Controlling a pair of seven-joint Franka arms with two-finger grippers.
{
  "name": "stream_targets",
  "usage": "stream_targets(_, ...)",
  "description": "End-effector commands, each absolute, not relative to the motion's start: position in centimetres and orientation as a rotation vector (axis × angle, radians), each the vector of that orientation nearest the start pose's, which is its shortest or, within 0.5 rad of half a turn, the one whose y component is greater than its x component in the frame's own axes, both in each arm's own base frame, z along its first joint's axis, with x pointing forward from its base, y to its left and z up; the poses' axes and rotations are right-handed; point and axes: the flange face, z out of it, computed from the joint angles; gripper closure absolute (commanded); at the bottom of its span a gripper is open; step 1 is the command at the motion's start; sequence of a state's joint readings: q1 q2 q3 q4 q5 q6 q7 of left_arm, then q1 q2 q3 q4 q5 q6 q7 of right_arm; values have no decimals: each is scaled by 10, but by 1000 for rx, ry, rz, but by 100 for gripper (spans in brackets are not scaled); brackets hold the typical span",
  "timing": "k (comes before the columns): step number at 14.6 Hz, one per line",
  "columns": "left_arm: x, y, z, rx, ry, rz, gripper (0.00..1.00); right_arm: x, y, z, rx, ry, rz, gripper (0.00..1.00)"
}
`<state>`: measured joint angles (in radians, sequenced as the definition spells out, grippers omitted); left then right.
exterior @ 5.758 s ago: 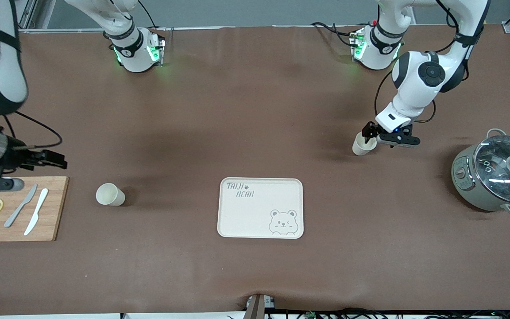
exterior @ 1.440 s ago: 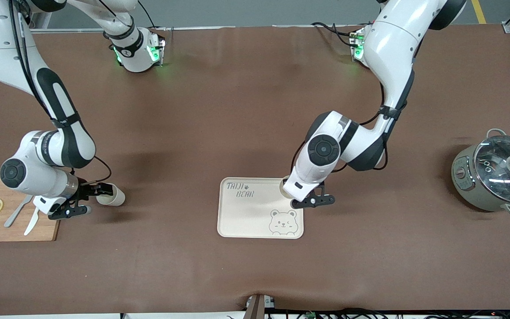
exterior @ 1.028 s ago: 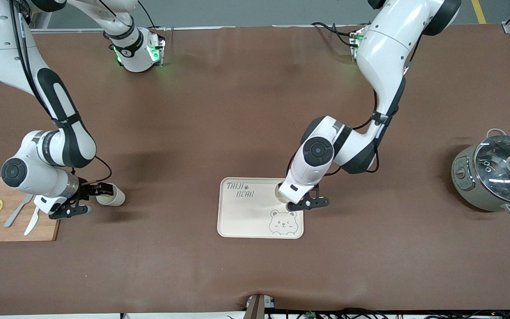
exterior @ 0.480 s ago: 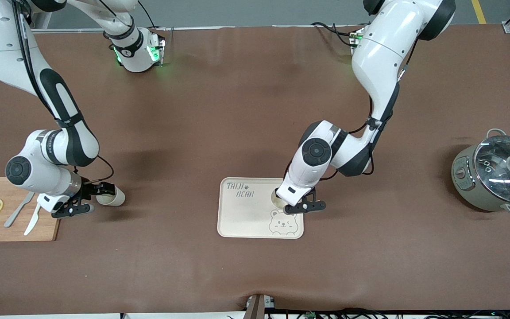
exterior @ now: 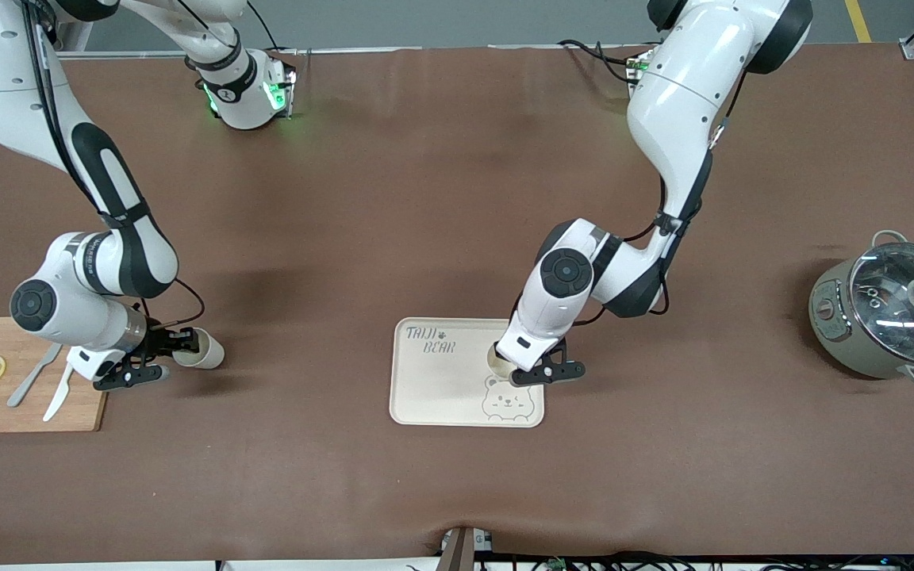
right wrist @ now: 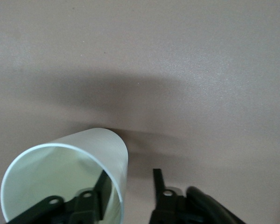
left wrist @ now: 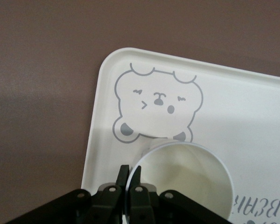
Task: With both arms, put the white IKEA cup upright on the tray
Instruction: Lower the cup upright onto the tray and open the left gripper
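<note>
Two cups are in play, and your arms are each busy with one. Your left gripper [exterior: 522, 366] is pinching the rim of the first cup [exterior: 498, 358], one finger inside the mouth and one outside, and that cup sits upright over the tray [exterior: 441, 381], just above the bear drawing and toward the left arm's end. In the left wrist view you see the cup mouth [left wrist: 182, 179] open to the camera with the fingers [left wrist: 129, 179] pressed on its wall; a rim pinch like that keeps the cup vertical, so it should stand when released. Whether its base already rests on the tray you cannot tell from here. Your right gripper [exterior: 175, 342] is down at the second cup [exterior: 201, 351], which lies on its side on the table beside the cutting board [exterior: 84, 396], mouth facing the gripper. The right wrist view shows one finger [right wrist: 102, 189] inside the mouth and the other outside the wall with a gap left, so the jaws stand around the rim, not yet clamped. Judging by that, you are setting down on one side and mid-grasp on the other. Mind that the lying cup may roll when the fingers meet it.
</note>
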<state>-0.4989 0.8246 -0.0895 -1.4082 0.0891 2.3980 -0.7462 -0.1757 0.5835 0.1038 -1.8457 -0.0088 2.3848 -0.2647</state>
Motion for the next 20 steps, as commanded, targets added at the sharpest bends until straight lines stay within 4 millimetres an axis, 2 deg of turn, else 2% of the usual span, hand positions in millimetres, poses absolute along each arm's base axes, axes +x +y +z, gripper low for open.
stream_targets(1, 633, -406, 225, -3211, -220, -272, 100, 635, -49, 212, -3076, -318, 41, 74)
stream_targets(3, 633, -405, 223, -3208, -220, -270, 100, 635, -49, 212, -3076, -318, 41, 82)
stream_targets(6, 633, -405, 223, -3208, -219, -270, 100, 636, -49, 213, -3077, -313, 37, 100)
stream_targets(7, 633, -405, 223, -3208, -219, -270, 55, 638, -49, 215, -3077, -310, 30, 100)
stream_targets(8, 634, -404, 224, -3200, -211, -281, 1, 639, -50, 218, -3078, -307, 27, 100)
stream_targets(10, 629, -411, 227, -3166, -217, -314, 0, 644, -50, 225, -3075, -300, 55, 100)
stream_targets(13, 627, -406, 240, -3128, -249, -249, 0, 652, -48, 242, -3064, -294, 120, 100)
stream_targets(15, 627, -405, 263, -3102, -254, -207, 0, 659, -41, 261, -3056, -303, 143, 100)
stream_targets(17, 632, -404, 287, -3069, -270, -153, 0, 666, -21, 284, -3064, -229, 177, 100)
stream_targets(19, 633, -403, 304, -3061, -280, -135, 0, 672, 13, 309, -3077, -141, 206, 100)
stream_targets(20, 634, -400, 323, -3067, -292, -152, 0, 674, 31, 322, -3079, -92, 208, 100)
